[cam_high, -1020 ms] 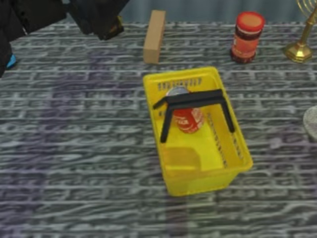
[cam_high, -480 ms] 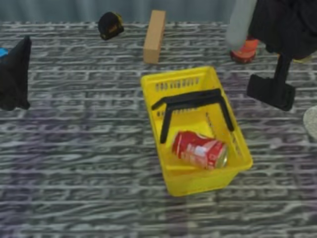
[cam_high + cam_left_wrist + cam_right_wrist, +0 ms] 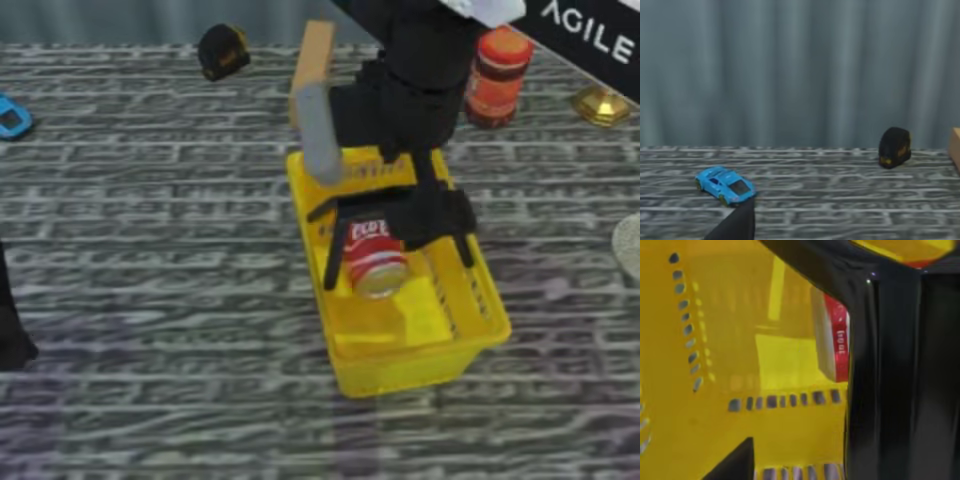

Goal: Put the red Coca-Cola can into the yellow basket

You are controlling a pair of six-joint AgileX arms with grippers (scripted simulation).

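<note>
top view: red coca-cola can (image 3: 375, 255) upright

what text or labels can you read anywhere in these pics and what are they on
"AGILE", white letters, cut off at the picture's edge: on the right arm in the top view.
White script on the red Coca-Cola can inside the yellow basket: too blurred to read.
Orange-red canister: no readable label.

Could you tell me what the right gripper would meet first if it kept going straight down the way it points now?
Probably the red Coca-Cola can, which sits beside the right gripper inside the yellow basket; otherwise the basket floor. Depth is unclear.
</note>
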